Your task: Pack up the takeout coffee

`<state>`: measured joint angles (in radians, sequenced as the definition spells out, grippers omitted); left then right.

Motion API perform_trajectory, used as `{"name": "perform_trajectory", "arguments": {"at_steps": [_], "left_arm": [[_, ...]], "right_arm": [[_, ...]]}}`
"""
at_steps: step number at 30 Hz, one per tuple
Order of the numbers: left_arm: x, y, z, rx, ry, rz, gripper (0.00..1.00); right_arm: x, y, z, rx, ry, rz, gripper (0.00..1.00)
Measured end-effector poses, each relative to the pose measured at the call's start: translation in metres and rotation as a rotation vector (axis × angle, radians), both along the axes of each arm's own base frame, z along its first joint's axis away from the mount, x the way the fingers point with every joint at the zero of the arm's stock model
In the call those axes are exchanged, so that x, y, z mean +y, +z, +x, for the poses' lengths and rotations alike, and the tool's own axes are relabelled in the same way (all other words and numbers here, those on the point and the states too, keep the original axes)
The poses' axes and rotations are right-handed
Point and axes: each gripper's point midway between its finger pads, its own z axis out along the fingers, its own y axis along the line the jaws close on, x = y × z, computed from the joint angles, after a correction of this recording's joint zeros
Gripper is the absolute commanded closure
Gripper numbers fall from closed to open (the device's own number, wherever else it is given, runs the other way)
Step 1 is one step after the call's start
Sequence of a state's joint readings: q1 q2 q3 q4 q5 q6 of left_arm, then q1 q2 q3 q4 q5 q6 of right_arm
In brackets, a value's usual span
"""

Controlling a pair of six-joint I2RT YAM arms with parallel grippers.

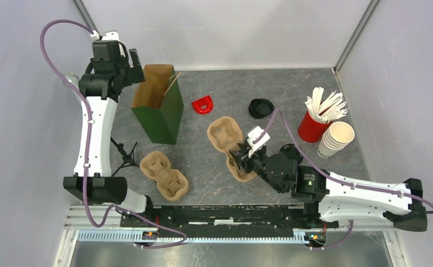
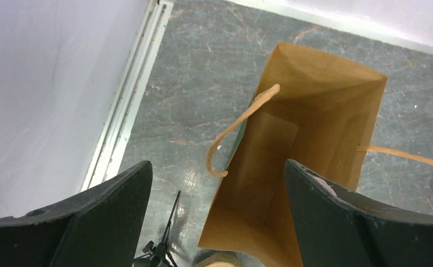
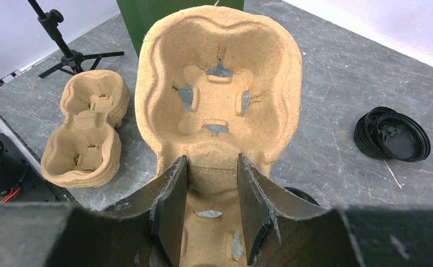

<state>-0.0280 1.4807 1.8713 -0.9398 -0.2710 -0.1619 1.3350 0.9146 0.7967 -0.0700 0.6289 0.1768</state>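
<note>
Carrier-readying, I'd say: right gripper pinching the empty pulp carrier by its waist at table centre, likely black lids half-hidden at its three o'clock, left gripper gaping over the bag at ten o'clock; next, a cup needs seating squarely.

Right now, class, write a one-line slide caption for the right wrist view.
Right gripper grips a pulp cup carrier; spare carriers and black lids lie nearby.

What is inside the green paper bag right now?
Inside the green paper bag only bare brown paper shows, no cup or tray. A finger of the left gripper covers one corner of its floor.
</note>
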Motion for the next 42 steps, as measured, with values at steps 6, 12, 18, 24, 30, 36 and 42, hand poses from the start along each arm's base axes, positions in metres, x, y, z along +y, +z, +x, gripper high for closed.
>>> {"name": "perform_trajectory", "arguments": {"at_steps": [6, 12, 18, 24, 30, 36, 42], "left_arm": [[-0.011, -0.032, 0.007, 0.054, -0.064, -0.050, 0.12], [-0.014, -0.060, 0.016, 0.116, -0.076, -0.058, 0.18], [-0.004, -0.081, 0.018, 0.173, -0.057, -0.007, 0.30], [-0.014, -0.098, 0.017, 0.207, -0.120, -0.030, 0.73], [-0.031, -0.123, 0.012, 0.250, -0.200, -0.092, 0.97], [-0.052, -0.091, 0.004, 0.147, -0.295, -0.155, 0.98], [-0.072, -0.042, -0.018, 0.007, -0.387, -0.197, 0.98]], "right_arm": [[-0.008, 0.007, -0.002, -0.007, 0.005, 0.018, 0.58], [-0.017, 0.017, -0.008, -0.014, 0.028, 0.063, 0.59], [-0.021, 0.025, -0.011, -0.019, 0.043, 0.093, 0.59], [-0.021, 0.021, -0.013, -0.016, 0.053, 0.086, 0.59], [-0.025, 0.021, -0.016, -0.017, 0.068, 0.099, 0.59], [-0.031, 0.026, -0.017, -0.026, 0.068, 0.121, 0.58], [-0.035, 0.033, -0.019, -0.031, 0.071, 0.146, 0.58]]}}
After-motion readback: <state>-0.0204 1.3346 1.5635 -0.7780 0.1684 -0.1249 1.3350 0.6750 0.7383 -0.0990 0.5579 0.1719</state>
